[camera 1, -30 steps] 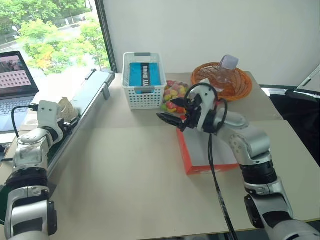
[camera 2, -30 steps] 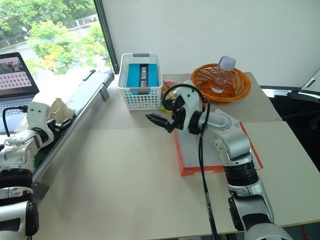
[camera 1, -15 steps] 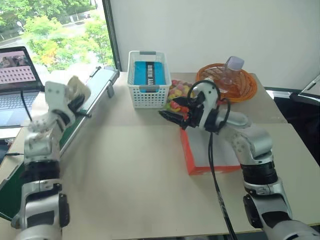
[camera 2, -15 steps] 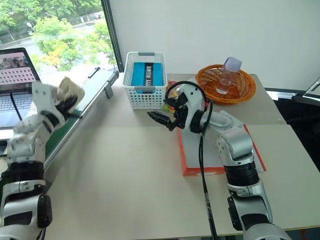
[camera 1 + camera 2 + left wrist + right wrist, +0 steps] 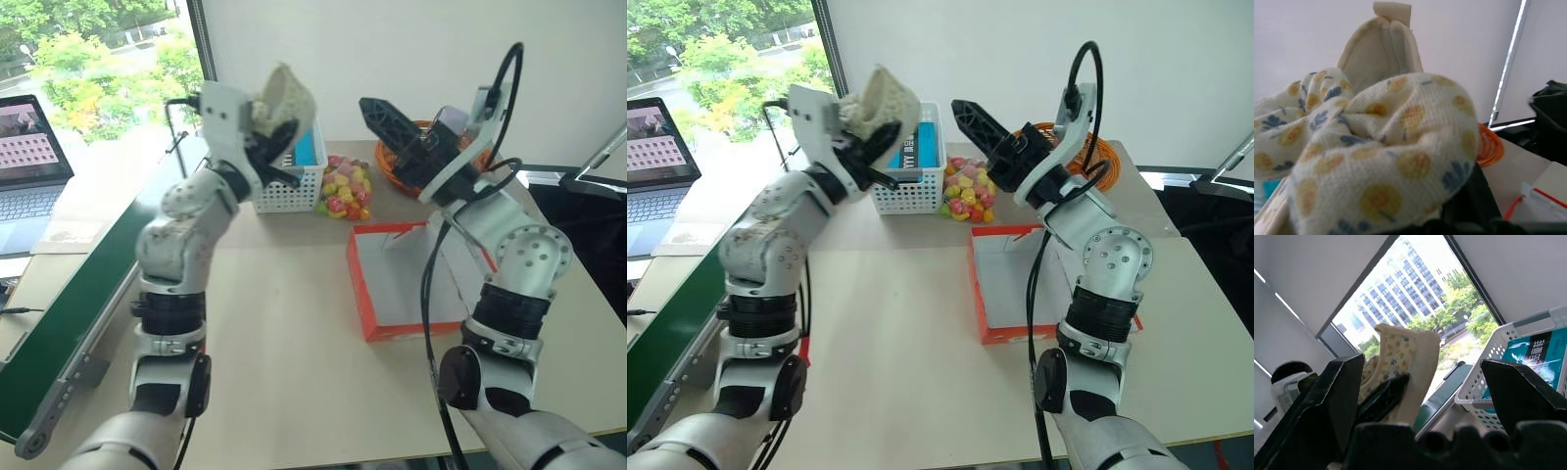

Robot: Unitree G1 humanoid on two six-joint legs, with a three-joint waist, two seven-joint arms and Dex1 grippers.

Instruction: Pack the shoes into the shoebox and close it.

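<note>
Left end effector (image 5: 277, 139) is pinching one shoe (image 5: 284, 95) aloft, up-left of the open shoebox (image 5: 358, 284), likely for packing; right end effector (image 5: 1425, 406) is gaping wide, empty, toward it.

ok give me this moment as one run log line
left end effector: shut on shoe, raised | right end effector: open, empty, raised | shoebox: open, empty on table

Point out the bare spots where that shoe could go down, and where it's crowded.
Free: the grey floor of the open shoebox, and the wide tabletop between box and green conveyor. Crowded: the back edge, with white mesh basket, candy bag and wicker basket side by side.
</note>
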